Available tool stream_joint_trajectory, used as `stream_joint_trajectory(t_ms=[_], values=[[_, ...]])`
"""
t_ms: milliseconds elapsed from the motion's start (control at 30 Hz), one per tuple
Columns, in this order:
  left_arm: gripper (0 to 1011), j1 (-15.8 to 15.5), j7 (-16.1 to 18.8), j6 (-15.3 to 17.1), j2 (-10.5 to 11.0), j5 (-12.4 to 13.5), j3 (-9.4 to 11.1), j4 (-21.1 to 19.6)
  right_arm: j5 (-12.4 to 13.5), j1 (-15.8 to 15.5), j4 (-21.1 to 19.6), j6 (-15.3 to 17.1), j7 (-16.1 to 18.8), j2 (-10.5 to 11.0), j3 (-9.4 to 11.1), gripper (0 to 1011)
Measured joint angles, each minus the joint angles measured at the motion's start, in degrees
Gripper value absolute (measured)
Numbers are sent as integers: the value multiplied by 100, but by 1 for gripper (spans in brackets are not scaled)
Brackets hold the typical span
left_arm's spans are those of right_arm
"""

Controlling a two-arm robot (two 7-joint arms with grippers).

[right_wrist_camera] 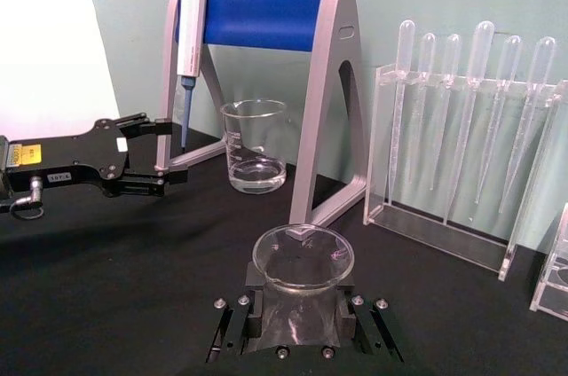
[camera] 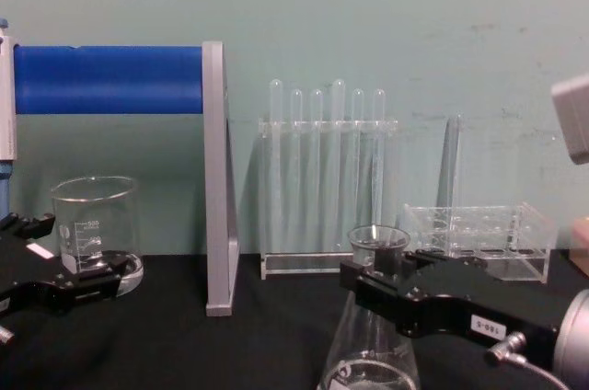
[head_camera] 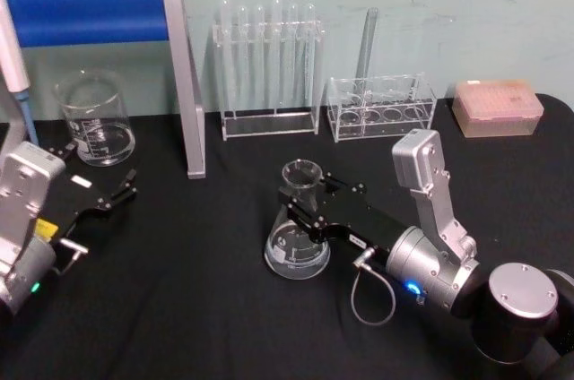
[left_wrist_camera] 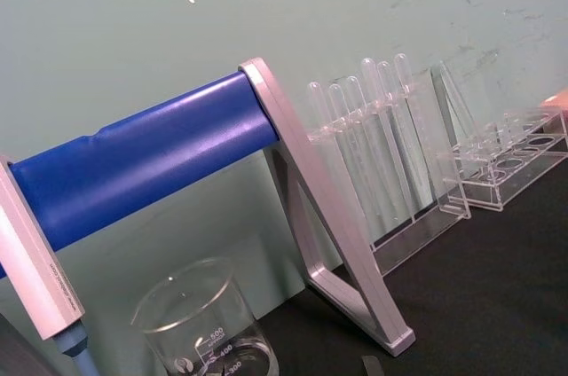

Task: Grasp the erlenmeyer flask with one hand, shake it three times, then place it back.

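The neck of the erlenmeyer flask [camera: 373,335] is masked in the chest view by the right gripper [camera: 368,284], and its base is cut off by the lower edge. In the right wrist view the flask body is largely concealed behind the jaws. The beaker [left_wrist_camera: 206,327] is cropped in the left wrist view. The graduation figures cannot be read in the head view.

A blue roller bar [head_camera: 90,12] is carried on a grey frame [head_camera: 186,84]. Beside this frame, white graduation marks are printed on the clear beaker [head_camera: 97,120]. A black tabletop [head_camera: 206,308] is laid beneath.
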Motion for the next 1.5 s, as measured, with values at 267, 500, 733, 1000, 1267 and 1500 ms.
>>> stream_joint_trajectory(t_ms=[267, 500, 733, 1000, 1267, 1500], values=[[1001, 0, 0, 0, 0, 0, 0, 0, -3, 0, 0, 4, -4, 0, 2, 449], [1001, 0, 0, 0, 0, 0, 0, 0, -10, -2, 5, 25, -7, 1, 3, 581], [1001, 0, 0, 0, 0, 0, 0, 0, -11, -2, 5, 23, -7, 0, 6, 839], [1001, 0, 0, 0, 0, 0, 0, 0, -11, -1, 5, 19, -7, 0, 7, 1002], [1001, 0, 0, 0, 0, 0, 0, 0, -9, -1, 3, 16, -5, 0, 6, 1002], [1001, 0, 0, 0, 0, 0, 0, 0, 58, -31, -123, 9, 256, 196, -19, 1002]])
